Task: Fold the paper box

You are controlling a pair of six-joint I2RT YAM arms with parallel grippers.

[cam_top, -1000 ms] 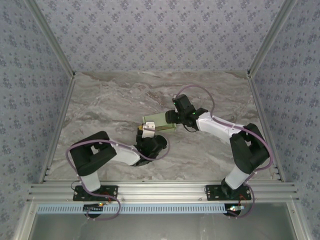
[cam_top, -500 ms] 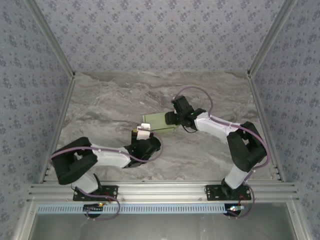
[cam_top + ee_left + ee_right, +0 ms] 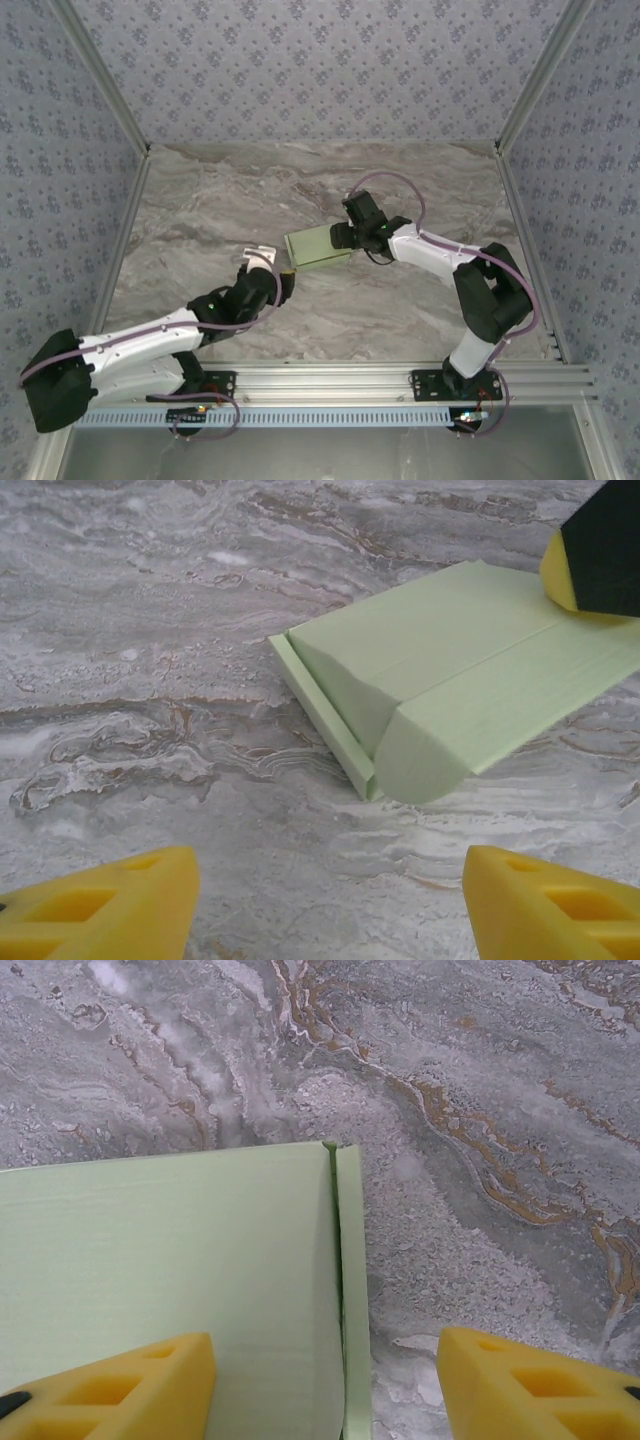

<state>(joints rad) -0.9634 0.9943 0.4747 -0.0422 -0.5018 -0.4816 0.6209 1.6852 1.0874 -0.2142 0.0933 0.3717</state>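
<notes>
Paper box (image 3: 318, 246) looks nearly folded, one end seemingly untucked. Left pincer (image 3: 328, 865), at its 8 o'clock, and right pincer (image 3: 325, 1345) both stand released.

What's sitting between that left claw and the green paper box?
Nothing but bare marble table. The left wrist view shows that stretch running from the open left gripper up to the near end of the paper box, with no object lying on it.
</notes>
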